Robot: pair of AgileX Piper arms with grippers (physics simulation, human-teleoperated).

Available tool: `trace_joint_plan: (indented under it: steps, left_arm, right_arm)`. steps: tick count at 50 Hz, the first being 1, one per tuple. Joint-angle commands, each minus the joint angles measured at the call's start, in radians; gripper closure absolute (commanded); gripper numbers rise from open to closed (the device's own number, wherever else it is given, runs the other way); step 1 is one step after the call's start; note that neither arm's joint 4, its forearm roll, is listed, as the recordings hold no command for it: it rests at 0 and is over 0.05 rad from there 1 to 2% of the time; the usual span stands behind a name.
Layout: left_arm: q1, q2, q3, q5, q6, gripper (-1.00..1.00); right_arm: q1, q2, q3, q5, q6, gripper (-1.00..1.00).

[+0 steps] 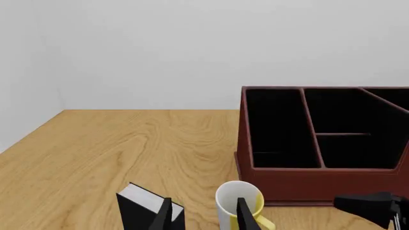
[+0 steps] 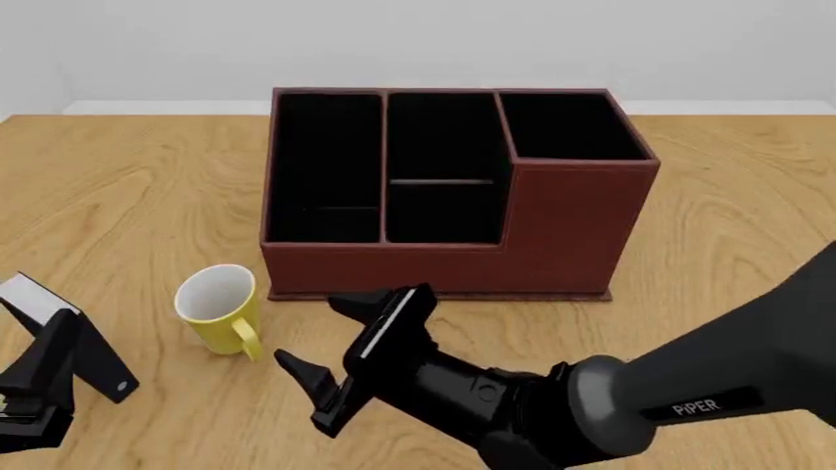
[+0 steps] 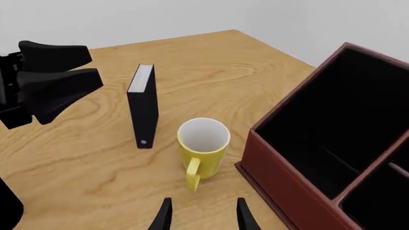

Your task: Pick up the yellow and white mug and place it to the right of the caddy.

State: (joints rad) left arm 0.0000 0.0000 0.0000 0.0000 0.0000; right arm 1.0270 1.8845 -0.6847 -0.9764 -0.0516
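Mug (image 2: 218,303) stands upright at near left of the caddy (image 2: 444,196), handle toward me, untouched. My right gripper (image 2: 350,341) has its fingers apart just right of it; left gripper (image 2: 46,377), also apart, sits near-left. Risk as I see it: closing in could clip the handle and tip or shove it into the black-and-white block (image 3: 143,108).

Upright yellow and white mug (image 2: 219,305), handle toward camera, near reddish-brown caddy's (image 2: 575,225) front-left corner

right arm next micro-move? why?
Probably ease the right claw forward and down to straddle the yellow and white mug. Its jaws stand open, short of the mug and touching nothing, and the mug sits upright on the table left of the caddy, handle toward the claw.
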Motion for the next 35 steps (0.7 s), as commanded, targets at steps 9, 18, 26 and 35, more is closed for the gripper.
trace_joint_plan:
  steps: [9, 18, 26, 35]
  left_arm:
    - [0.0, 0.0, 0.0, 0.0, 0.0, -1.0]
    - [0.0, 0.0, 0.0, 0.0, 0.0, -1.0]
    - [0.0, 0.0, 0.0, 0.0, 0.0, -1.0]
    - [0.0, 0.0, 0.0, 0.0, 0.0, -1.0]
  right_arm:
    - [0.009, 0.137, -0.148, 0.026, -0.001, -1.0]
    - [0.034, 0.166, -0.202, 0.048, 0.004, -1.0]
    - [0.033, 0.212, -0.243, 0.045, 0.0, -1.0]
    - [0.03, 0.253, -0.297, 0.077, 0.042, -1.0]
